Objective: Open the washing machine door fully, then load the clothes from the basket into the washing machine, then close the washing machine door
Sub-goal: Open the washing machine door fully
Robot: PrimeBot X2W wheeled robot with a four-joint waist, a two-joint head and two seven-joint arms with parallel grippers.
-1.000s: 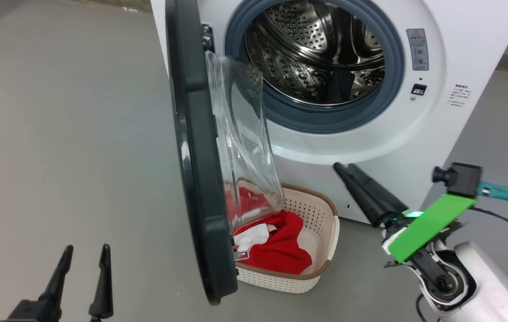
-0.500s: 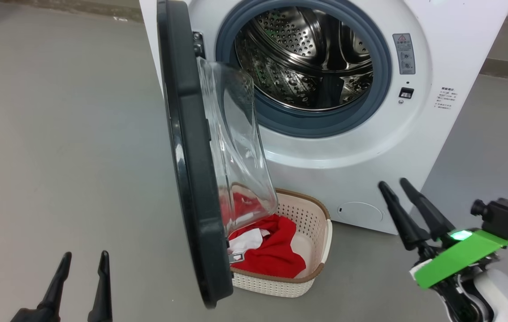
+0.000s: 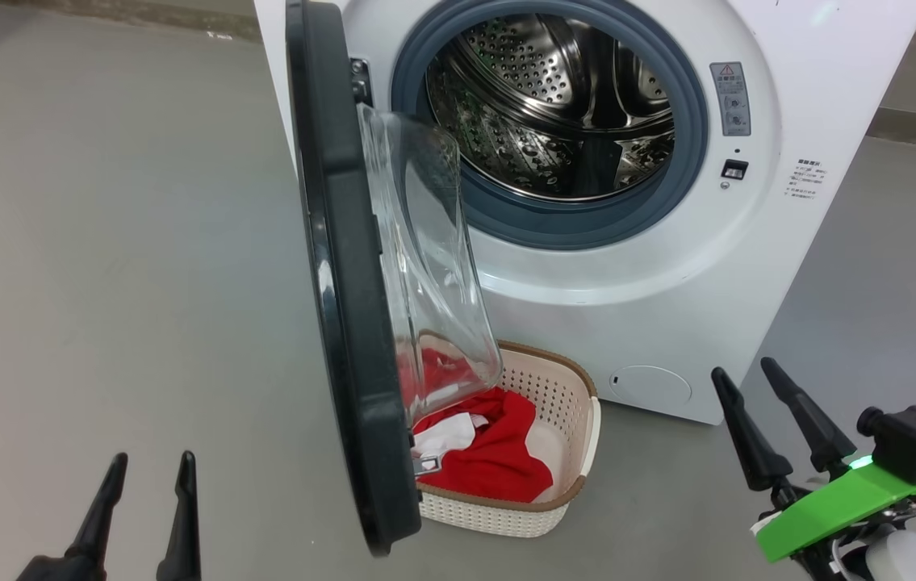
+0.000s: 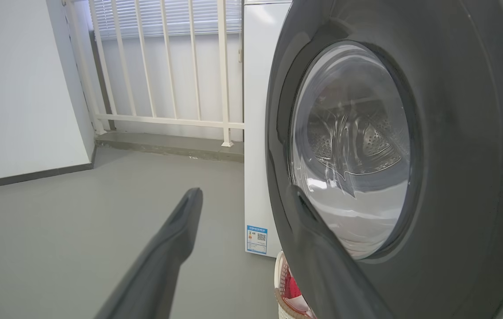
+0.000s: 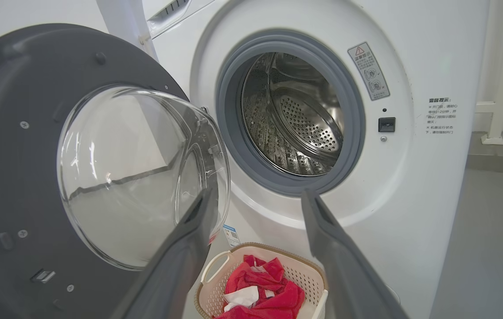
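Here, head view: the black-rimmed washing machine door stands open, its glass bowl over the perforated cream basket of red clothes, before the washing machine. The left gripper and right gripper are spread and empty. Left wrist view: smooth door front, right. Right wrist view: perforated steel drum, far.

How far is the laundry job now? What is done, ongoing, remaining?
Done: the washing machine door stands open. In hand: nothing; the left gripper and right gripper are open, apart from the basket. Left: the clothes lie in the basket, not the drum; the door needs closing.
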